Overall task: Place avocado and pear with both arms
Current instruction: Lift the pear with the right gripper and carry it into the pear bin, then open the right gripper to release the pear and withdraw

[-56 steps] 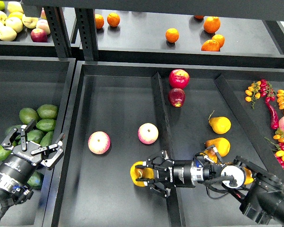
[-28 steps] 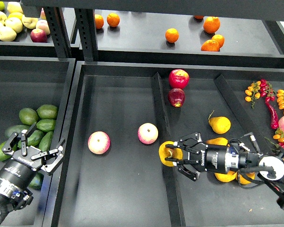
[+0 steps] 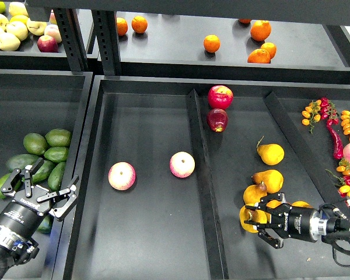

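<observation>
The pear is orange-yellow and sits between the fingers of my right gripper, low in the right compartment beside other pears. The gripper is shut on it, and its arm comes in from the lower right. My left gripper is open and empty. It hovers over the pile of green avocados in the left bin. A darker green avocado lies in that pile just above the gripper. I cannot tell which avocado is the task's own.
Two pink-yellow apples lie in the middle tray. A raised divider separates it from the right compartment, which holds two red apples. Chillies and small tomatoes lie far right. Oranges sit on the back shelf.
My right gripper carried the pear from the middle tray over the divider, right and down to the other pears. My left gripper sank slightly toward the lower left, staying open.
</observation>
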Robot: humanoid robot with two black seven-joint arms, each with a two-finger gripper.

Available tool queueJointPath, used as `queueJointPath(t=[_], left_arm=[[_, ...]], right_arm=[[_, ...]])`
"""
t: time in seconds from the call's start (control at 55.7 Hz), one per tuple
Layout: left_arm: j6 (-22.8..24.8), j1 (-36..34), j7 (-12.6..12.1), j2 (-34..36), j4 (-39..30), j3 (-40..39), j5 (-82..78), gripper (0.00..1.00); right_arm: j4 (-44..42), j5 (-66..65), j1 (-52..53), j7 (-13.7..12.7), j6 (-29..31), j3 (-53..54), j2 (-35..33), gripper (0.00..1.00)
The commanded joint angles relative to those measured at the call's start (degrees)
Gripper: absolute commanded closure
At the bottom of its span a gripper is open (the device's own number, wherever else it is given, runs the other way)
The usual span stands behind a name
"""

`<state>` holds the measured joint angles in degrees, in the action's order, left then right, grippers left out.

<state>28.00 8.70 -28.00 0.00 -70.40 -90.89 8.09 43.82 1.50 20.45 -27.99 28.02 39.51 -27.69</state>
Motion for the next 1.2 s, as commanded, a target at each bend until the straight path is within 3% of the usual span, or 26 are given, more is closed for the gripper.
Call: queueJointPath(t=[0.0,0.341,0.467,0.592,0.646,0.915,1.185], left_arm=[[0.0,0.1,0.0,0.0,0.0,-0.1,0.0,0.01],[0.0,0.5,0.0,0.0,0.1,0.0,0.0,0.01],[0.0,0.5,0.0,0.0,0.1,0.0,0.0,0.01],[0.0,0.5,0.0,0.0,0.1,0.3,0.0,0.01],[0.0,0.5,0.0,0.0,0.2,0.4,-0.1,0.01],[0.0,0.5,0.0,0.0,0.2,0.7,-0.1,0.01],[0.0,0.5,0.0,0.0,0.2,1.1,-0.1,0.01]], right_arm=[[-2.5,-1.3,-0.1,0.0,0.0,0.0,1.8,0.75],[-4.6,-2.3,-1.1,0.0,0.0,0.0,3.3,0.71],[-4.3,-2.4,-1.7,0.0,0.0,0.0,3.4,0.58],[-3.8,-2.4,-1.6,0.0,0.0,0.0,2.6,0.28],[-3.5,-2.4,-1.6,0.0,0.0,0.0,2.0,0.23],[0.8,-2.4,-1.7,0.0,0.0,0.0,-2.6,0.07],[10.8,-0.9,-1.3,0.0,0.0,1.6,-10.6,0.01]])
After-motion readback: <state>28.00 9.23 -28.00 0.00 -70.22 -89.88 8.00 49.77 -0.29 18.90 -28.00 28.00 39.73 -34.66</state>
